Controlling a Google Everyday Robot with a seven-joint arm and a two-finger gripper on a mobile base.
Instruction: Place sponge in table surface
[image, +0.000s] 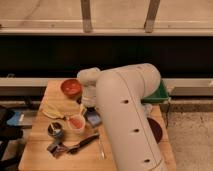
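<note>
The blue sponge (93, 119) lies on the light-brown wooden table surface (39, 150), just right of the pink cup (76, 123). My white arm comes in from the lower right and covers the table's right half. Its wrist bends down over the middle of the table. The gripper (88, 103) hangs just above and behind the sponge, between the red bowl and the sponge. The arm partly hides it. I cannot tell whether it touches the sponge.
A red bowl (71, 88) stands at the back left. A banana (52, 113), a dark can (55, 131) and a black-handled tool (80, 145) lie at the front left. A green bin (159, 95) and a dark red plate (154, 131) show to the right of the arm.
</note>
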